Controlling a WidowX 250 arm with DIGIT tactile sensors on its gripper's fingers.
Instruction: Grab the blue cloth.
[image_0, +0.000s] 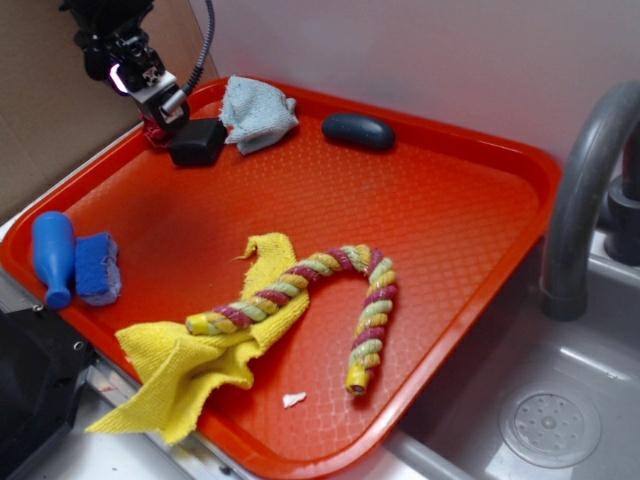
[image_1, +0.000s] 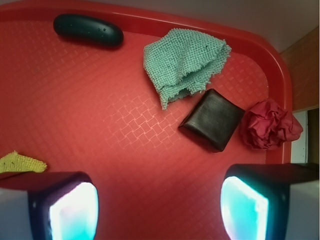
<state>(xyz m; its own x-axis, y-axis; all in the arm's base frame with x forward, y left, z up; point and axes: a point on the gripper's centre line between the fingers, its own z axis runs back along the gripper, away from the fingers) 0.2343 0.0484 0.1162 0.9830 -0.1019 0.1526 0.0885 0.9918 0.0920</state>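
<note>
The gripper (image_1: 157, 207) stood with its jaws apart and empty. The blue cloth (image_1: 184, 63) lay crumpled at the tray's (image_0: 450, 230) back rim, ahead of the gripper and slightly right in the wrist view. A black block (image_1: 212, 120) lay to the right of the cloth's near corner. The cloth's long axis ran diagonally, its frayed tail pointing back toward the gripper.
</note>
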